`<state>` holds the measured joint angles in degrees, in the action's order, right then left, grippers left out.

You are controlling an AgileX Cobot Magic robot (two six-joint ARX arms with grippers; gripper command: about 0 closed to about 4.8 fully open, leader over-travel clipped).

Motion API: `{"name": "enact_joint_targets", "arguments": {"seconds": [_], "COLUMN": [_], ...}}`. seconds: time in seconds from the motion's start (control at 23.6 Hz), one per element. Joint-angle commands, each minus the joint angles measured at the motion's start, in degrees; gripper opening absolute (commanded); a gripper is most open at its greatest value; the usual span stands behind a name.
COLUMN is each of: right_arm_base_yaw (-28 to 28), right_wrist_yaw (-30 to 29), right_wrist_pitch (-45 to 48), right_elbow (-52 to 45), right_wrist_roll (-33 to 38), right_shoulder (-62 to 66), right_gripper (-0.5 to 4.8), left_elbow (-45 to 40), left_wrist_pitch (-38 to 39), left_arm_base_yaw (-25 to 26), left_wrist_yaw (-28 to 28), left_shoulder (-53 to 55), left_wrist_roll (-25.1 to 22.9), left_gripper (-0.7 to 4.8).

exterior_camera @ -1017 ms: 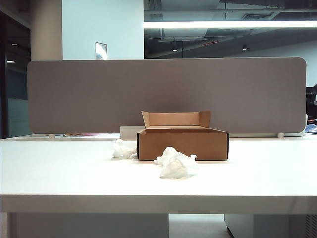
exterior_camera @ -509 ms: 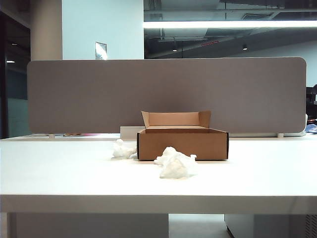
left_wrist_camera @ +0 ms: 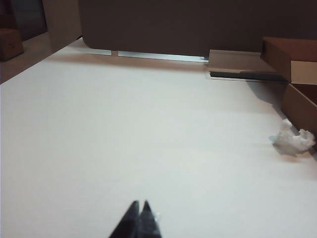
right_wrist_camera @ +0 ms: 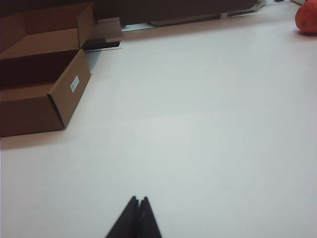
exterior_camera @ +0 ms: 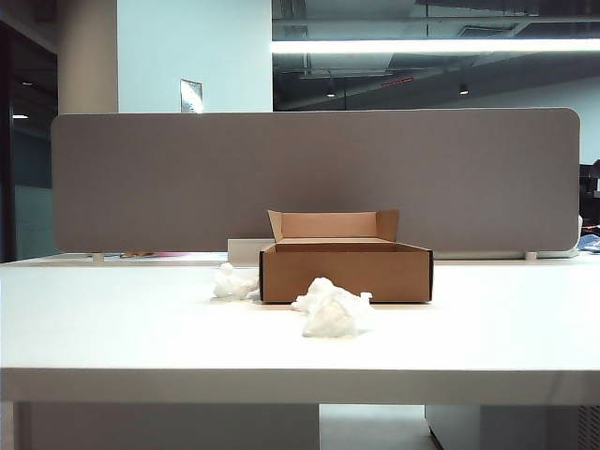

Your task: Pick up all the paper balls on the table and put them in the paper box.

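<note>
The brown paper box [exterior_camera: 346, 270] stands mid-table with its flap upright at the back. The larger paper ball [exterior_camera: 331, 309] lies on the white table [exterior_camera: 112, 328] just in front of the box. A smaller paper ball [exterior_camera: 232, 282] rests by the box's left end, and the left wrist view shows this smaller ball [left_wrist_camera: 293, 140] beside the box wall [left_wrist_camera: 300, 105]. My left gripper [left_wrist_camera: 139, 203] is shut and empty over bare table, well short of that ball. Shut and empty as well, my right gripper [right_wrist_camera: 138, 199] hovers over bare table, apart from the box [right_wrist_camera: 44, 84]. Neither arm appears in the exterior view.
A grey divider panel [exterior_camera: 309, 178] runs along the table's back. A low white block [exterior_camera: 246, 250] sits behind the box's left end. An orange-red object [right_wrist_camera: 307, 17] lies far off in the right wrist view. The table's thick front edge [exterior_camera: 300, 384] faces the camera.
</note>
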<state>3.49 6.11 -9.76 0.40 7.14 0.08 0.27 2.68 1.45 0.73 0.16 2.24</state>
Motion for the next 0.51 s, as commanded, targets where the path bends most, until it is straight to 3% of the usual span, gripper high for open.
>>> {"name": "enact_joint_targets", "arguments": {"seconds": [0.04,0.21,0.51], "right_arm_base_yaw": [0.0,0.0,0.0], "right_wrist_yaw": [-1.2,-3.9,-5.0], "right_wrist_pitch": [1.2,1.5,0.7], "right_elbow": [-0.2,1.3,7.5], "right_wrist_roll": [-0.1,2.3,4.9], "right_shoulder": [-0.1,-0.1,1.9], "right_gripper": [-0.08,-0.09,-0.09], "left_elbow": [0.3,3.3,10.2], "left_wrist_pitch": [-2.7,-2.3,1.6], "left_arm_base_yaw": [0.0,0.0,0.0], "left_wrist_yaw": [-4.0,-11.9,-18.5], "left_shoulder": [0.1,0.1,5.7], "left_wrist_roll": [1.4,5.3,5.3], "left_gripper": [-0.06,-0.06,-0.06]}}
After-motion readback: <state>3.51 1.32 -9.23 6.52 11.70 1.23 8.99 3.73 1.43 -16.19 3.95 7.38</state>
